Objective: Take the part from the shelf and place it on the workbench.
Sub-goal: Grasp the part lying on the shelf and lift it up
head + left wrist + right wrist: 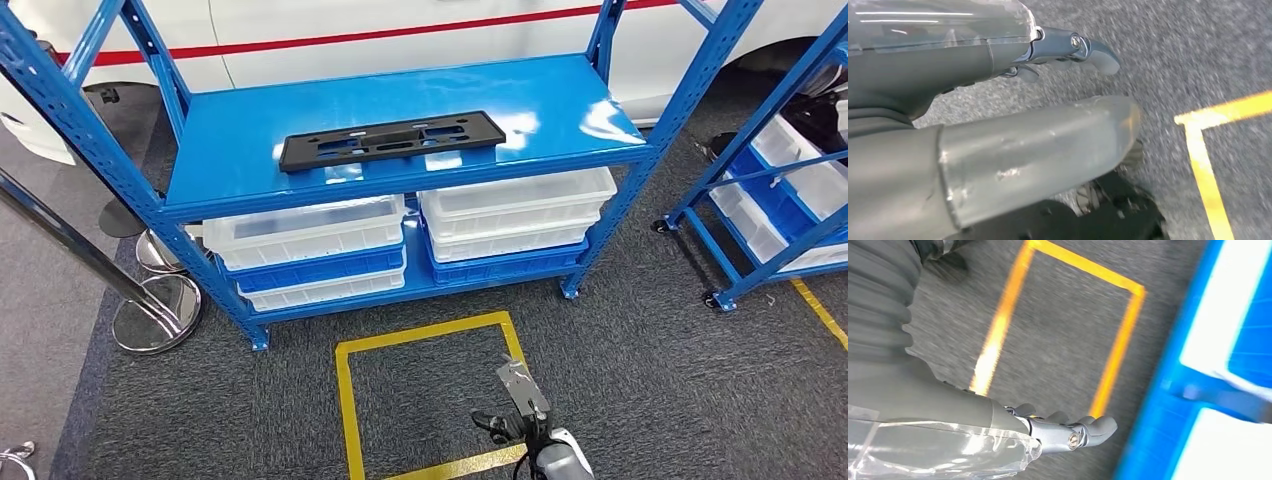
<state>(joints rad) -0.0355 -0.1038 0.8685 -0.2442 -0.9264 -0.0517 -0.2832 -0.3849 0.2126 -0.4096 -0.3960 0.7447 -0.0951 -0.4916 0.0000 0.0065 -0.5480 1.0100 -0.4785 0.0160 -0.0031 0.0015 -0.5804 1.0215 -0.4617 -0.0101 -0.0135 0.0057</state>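
Centrally, part (391, 140) inside shelf (230, 140) edges

No text, label, brand or number can be read anywhere in these views. The black part (391, 140) on the blue shelf (250, 150) carries no legible marking, and the white bins (310, 232) at about 6 o'clock from it are unlabelled. The yellow floor tape (345, 385) is plain line, not lettering.

A blue shelf (250, 150) carries a flat black part (390, 140) on top, bins (310, 230) below
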